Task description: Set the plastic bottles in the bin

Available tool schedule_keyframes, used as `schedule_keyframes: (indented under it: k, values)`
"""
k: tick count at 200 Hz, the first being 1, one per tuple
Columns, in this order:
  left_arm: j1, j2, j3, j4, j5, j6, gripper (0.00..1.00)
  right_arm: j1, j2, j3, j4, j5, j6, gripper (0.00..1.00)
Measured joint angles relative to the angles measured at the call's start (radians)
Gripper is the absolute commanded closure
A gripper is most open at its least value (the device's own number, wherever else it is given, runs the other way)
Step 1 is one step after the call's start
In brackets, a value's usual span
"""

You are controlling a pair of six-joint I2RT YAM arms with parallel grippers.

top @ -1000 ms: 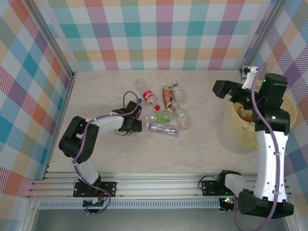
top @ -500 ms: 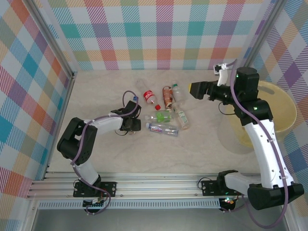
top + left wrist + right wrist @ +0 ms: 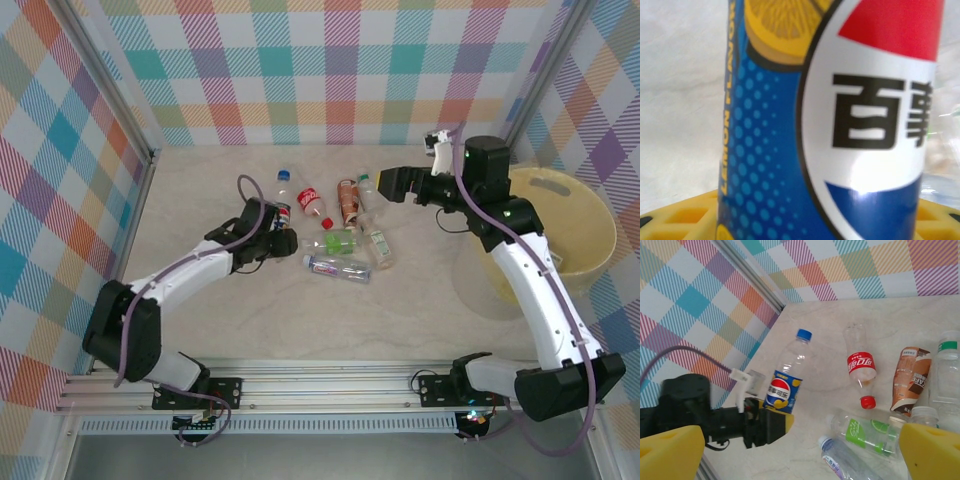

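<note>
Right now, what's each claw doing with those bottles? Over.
Left gripper shut on blue-label bottle, roughly level. Right gripper open by loose bottles. Bin far right, right arm between.

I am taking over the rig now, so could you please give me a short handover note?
Left gripper: shut on the blue-label bottle, held roughly level.
Right gripper: open, empty, near the brown-label bottle.
Bin: far right; contents unclear.
Done: one bottle gripped.
To do: bin it, then the six bottles lying on the table.
</note>
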Motion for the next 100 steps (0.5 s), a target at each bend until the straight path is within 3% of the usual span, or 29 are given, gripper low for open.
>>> schedule_keyframes:
  k: [51, 100]
  values:
    - [-0.022, -0.101, 0.0, 0.157, 0.213, -0.064, 0.48, 0.001, 0.04, 0.0, 0.0, 0.037, 0.067, 0.0]
    - [-0.068, -0.093, 0.001, 0.329, 0.395, -0.182, 0.48, 0.001, 0.056, 0.0, 0.081, -0.057, 0.155, 0.0]
